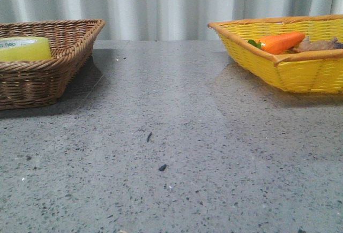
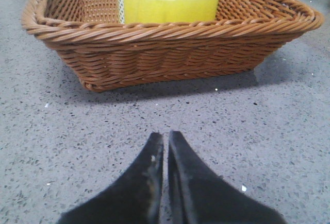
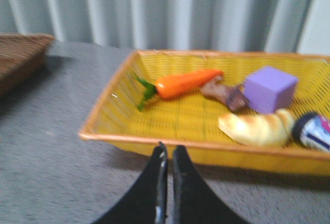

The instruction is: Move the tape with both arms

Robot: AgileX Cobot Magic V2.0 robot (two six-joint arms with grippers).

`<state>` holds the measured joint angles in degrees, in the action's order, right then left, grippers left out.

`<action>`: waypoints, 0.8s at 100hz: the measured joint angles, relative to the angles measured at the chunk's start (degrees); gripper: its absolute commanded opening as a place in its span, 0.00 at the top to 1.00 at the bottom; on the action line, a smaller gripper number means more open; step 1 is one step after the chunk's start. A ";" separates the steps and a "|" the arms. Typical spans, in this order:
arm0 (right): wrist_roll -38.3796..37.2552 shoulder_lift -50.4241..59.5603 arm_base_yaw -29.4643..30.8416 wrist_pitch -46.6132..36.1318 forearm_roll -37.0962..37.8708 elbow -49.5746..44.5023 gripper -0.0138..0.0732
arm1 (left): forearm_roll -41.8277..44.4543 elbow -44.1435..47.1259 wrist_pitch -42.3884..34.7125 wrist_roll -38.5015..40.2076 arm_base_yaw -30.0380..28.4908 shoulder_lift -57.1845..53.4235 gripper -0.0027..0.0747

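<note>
The yellow tape roll (image 1: 24,49) lies flat in the brown wicker basket (image 1: 64,64) at the far left of the table. In the left wrist view the tape (image 2: 167,1) shows its white core with green print, inside the basket (image 2: 170,49). My left gripper (image 2: 166,137) is shut and empty, low over the table, a short way in front of the basket. My right gripper (image 3: 168,149) is shut and empty, just in front of the yellow basket (image 3: 154,140). Neither gripper shows in the front view.
The yellow basket (image 1: 300,72) at the far right holds an orange carrot (image 1: 280,42), a purple cube (image 3: 269,88), a bread roll (image 3: 258,127), a brown piece (image 3: 225,93) and a small can (image 3: 313,131). The grey speckled table (image 1: 171,152) lies between the baskets. A curtain hangs behind.
</note>
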<state>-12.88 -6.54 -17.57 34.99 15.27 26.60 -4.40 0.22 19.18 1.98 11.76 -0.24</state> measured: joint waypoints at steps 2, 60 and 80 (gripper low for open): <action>0.00 0.00 1.31 -1.85 0.00 -1.81 0.91 | 0.00 0.00 0.00 0.00 0.00 0.00 0.99; 0.00 4.19 16.80 -24.52 -4.04 -27.33 0.91 | 0.00 0.00 0.00 0.00 0.00 0.00 0.99; 0.00 6.99 16.80 -16.20 -4.26 -27.23 0.91 | 0.00 0.00 0.00 0.00 0.00 0.00 0.99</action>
<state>-12.88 0.44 -0.77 18.78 11.01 -0.63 -4.40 0.22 19.18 1.98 11.76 -0.24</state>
